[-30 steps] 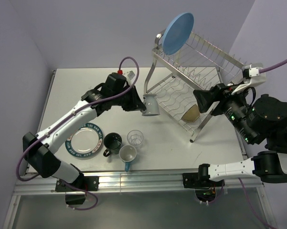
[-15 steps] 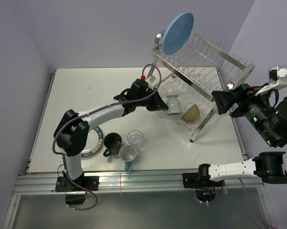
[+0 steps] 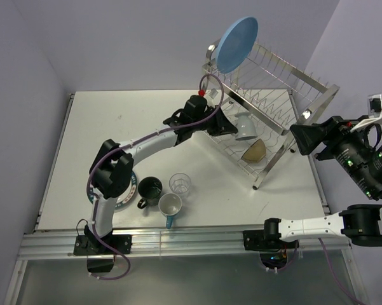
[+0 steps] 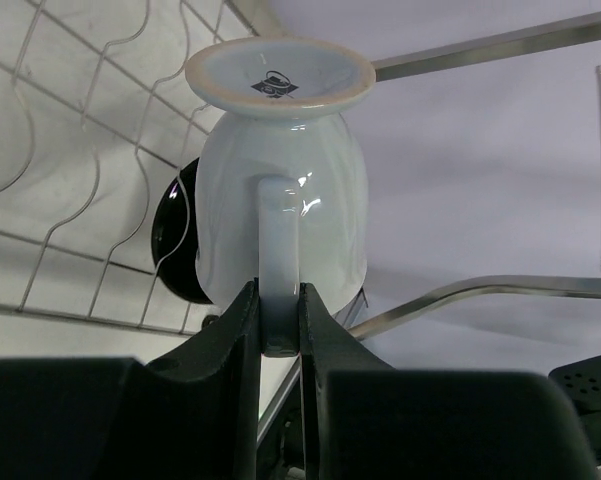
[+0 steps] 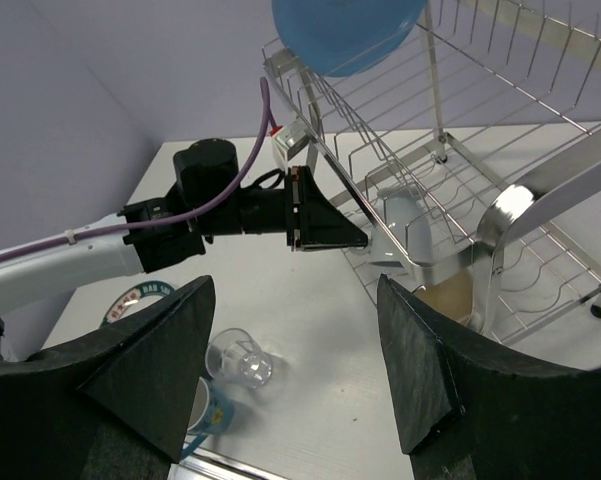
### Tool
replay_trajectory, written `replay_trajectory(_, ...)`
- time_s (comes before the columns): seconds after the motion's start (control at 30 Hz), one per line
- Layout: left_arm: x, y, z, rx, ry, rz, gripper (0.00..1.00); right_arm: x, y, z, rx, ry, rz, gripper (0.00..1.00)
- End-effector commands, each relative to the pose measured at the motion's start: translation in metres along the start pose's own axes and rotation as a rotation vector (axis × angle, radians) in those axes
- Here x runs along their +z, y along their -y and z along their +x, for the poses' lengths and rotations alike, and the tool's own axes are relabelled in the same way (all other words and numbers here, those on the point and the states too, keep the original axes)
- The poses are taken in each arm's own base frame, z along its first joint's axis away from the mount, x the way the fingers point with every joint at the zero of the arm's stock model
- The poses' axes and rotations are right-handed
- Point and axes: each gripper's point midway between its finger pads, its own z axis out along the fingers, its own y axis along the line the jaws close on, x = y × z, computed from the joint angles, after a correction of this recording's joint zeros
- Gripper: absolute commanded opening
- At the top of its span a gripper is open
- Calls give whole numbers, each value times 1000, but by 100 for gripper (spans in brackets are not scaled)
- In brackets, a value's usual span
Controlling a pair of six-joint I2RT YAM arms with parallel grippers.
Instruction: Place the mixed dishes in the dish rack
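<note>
**Top, left-wrist and right-wrist views of a single moment.** The two-tier silver wire dish rack (image 3: 276, 89) stands at the far right corner of the white tabletop (image 3: 102, 127).

The left gripper (image 4: 278, 300) reaches in from the rack's left side. Its jaws are nearly closed and pinch the loop handle of the glazed light-blue cup (image 4: 280, 170), and the handle fills the narrow gap between the fingers. The cup is inside the lower tier, above the wavy wires, turned base-up so that the maker's mark on its foot shows. Whether it touches the wires cannot be told.

Just beside the cup in the same tier lies the black bowl (image 3: 254, 150), its tan outside visible from above. The large round light-blue plate (image 3: 237, 43) stands on edge at the far left end of the upper tier.

The right gripper (image 5: 292, 285) hangs near the tabletop's right edge, beside the rack, with its jaws spread wide and holding nothing.

Near the middle of the near edge, close together, stand:
- the dark mug (image 3: 150, 189)
- the clear glass (image 3: 180, 184)
- the white-and-blue mug (image 3: 170, 206)

The small white plate (image 5: 138, 297), which has a dark teal lettered rim, lies to their left, partly under the left arm.
</note>
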Motion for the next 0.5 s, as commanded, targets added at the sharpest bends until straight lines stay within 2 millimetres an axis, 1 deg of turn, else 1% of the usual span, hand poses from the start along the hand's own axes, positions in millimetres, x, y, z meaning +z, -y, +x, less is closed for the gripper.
replay_trajectory(0.0,-4,61,-27,58,65,180,0,2,-3,5,2,-12,1,73)
replay_trajectory(0.07,2,57,-26,44,54,182,0,2,-3,5,3,-10,0,73)
replay_trajectory(0.2,11,61,-30,36,56,207,0,1,-3,3,3,-4,-6,73)
replay_trajectory(0.23,14,58,-30,27,55,210,0,1,-3,2,0,-3,-6,73)
replay_trajectory(0.3,17,64,-34,31,60,231,0,1,-2,2,-1,-3,-6,73)
replay_trajectory(0.33,23,59,-32,26,53,229,0,1,-2,2,0,-3,-4,73)
replay_trajectory(0.37,23,65,-36,30,57,246,0,1,-1,2,-3,-6,-3,73)
replay_trajectory(0.4,24,67,-36,31,58,257,0,0,-1,2,-3,-6,-1,73)
replay_trajectory(0.43,28,63,-35,26,54,259,0,0,-2,2,-1,-9,-3,73)
replay_trajectory(0.47,28,68,-38,35,59,275,0,0,-1,4,-4,-14,-2,73)
